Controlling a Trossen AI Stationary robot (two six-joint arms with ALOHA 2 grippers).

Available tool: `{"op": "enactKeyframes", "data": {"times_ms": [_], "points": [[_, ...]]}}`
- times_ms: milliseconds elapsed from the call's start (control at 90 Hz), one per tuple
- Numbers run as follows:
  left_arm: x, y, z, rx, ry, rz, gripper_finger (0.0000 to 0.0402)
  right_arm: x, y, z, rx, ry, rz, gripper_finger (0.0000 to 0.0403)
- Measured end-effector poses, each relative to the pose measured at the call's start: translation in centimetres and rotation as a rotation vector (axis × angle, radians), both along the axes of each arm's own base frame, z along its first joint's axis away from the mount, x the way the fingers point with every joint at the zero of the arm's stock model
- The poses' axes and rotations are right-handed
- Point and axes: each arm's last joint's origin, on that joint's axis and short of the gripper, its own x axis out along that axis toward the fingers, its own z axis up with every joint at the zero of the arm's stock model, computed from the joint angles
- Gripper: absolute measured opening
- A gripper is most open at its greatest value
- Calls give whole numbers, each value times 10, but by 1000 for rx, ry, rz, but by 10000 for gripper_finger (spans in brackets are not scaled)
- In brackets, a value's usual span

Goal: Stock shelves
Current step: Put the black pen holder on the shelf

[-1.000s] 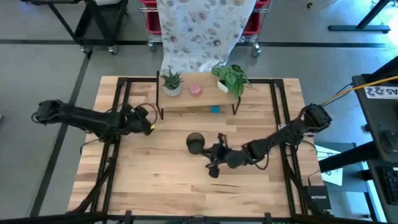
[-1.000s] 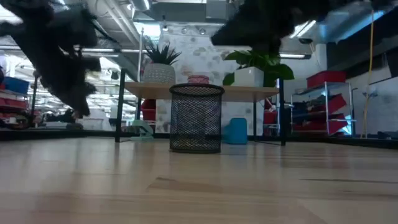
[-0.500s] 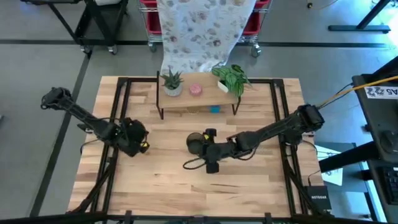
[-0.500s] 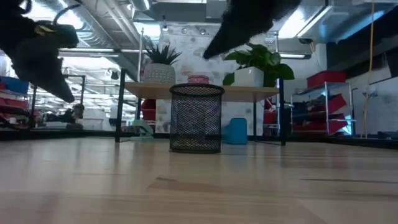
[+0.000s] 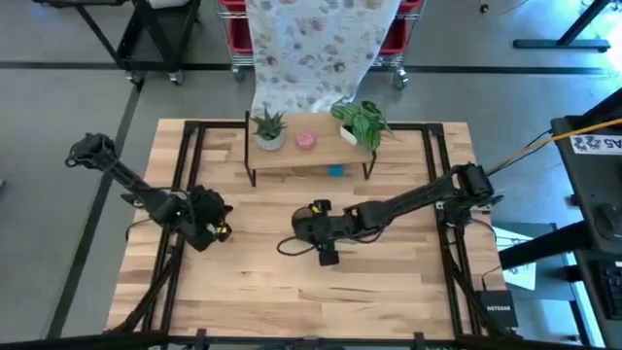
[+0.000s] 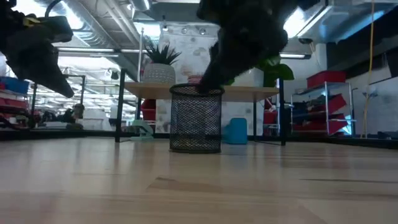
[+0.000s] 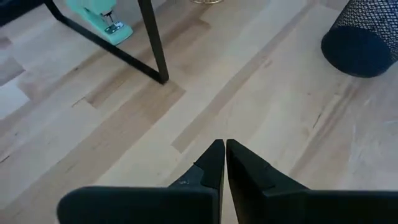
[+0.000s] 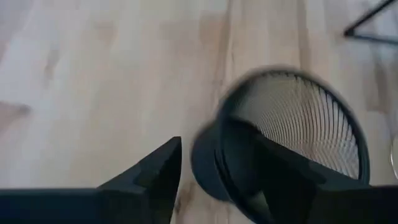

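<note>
A black mesh cup (image 5: 303, 223) stands upright on the tabletop in front of the shelves (image 5: 309, 156). The shelves' top plank carries a succulent (image 5: 268, 129), a pink item (image 5: 305, 141) and a leafy plant (image 5: 362, 121). My right gripper (image 8: 205, 134) is open at the cup's rim (image 6: 196, 89). One finger (image 8: 273, 165) shows over the cup's inside and the other (image 8: 155, 174) stands outside its wall. My left gripper (image 7: 224, 148) is shut and holds nothing, hovering over bare table at the left (image 5: 209, 222). My right gripper straddles the mesh cup's wall (image 8: 204, 163) from above, slanting in from the table's right. Whether either finger touches the wall, I cannot tell. The cup stands on its base on the table.
Under the shelves lie a mint toy sewing machine and a blue item (image 6: 235, 130). The shelves' black legs (image 7: 154, 43) stand on the table near my left gripper. Black rails (image 5: 185, 165) run along the tabletop's sides.
My right gripper has gone toward the table's left and down, from beside the mesh cup onto its rim. My left gripper has drawn back from the shelves toward the table's near left. The cup has stayed in place.
</note>
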Motion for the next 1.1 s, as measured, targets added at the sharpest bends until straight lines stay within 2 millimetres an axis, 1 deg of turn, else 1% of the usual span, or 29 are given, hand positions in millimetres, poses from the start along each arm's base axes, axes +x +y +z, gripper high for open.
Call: {"op": "enactKeyframes", "data": {"times_ms": [67,144,244,289,333,422,500,544,644,711,778,856,900,956,1000,1044,1100], "points": [[0,0,0,-1,-1,1,0,2,-2,-5,-4,12,-9,142],[0,0,0,-2,-2,2,0,3,-4,-8,-7,17,-14,110],[0,0,0,-5,-4,4,0,4,-4,-9,-5,17,-17,51],[0,0,0,-7,-6,5,0,4,-4,-7,-9,27,-15,24],[0,0,0,-8,-9,6,0,8,-3,-1,-10,15,-9,11],[1,0,0,-9,-11,6,0,16,-2,21,-21,-9,7,7],[1,0,0,-10,-13,7,0,24,-3,47,-52,-27,32,4],[1,0,0,-10,-12,7,0,28,-6,66,-84,-38,32,4],[1,0,0,-9,-12,7,0,35,-19,118,-178,-85,25,2],[1,0,0,-6,-15,9,0,35,-35,154,-239,-119,10,2],[1,0,0,-3,-17,10,0,33,-55,188,-278,-166,-15,1],[1,0,1,3,-21,13,0,25,-87,225,-314,-226,-71,1],[1,0,1,8,-26,15,0,19,-108,241,-333,-248,-112,1],[1,0,1,17,-31,18,0,11,-136,256,-328,-275,-154,1],[1,1,1,24,-38,22,0,5,-158,263,-303,-297,-175,1],[1,1,1,35,-45,26,0,0,-181,266,-280,-307,-196,1],[1,1,2,46,-55,31,0,-8,-206,265,-252,-301,-222,1]]}}
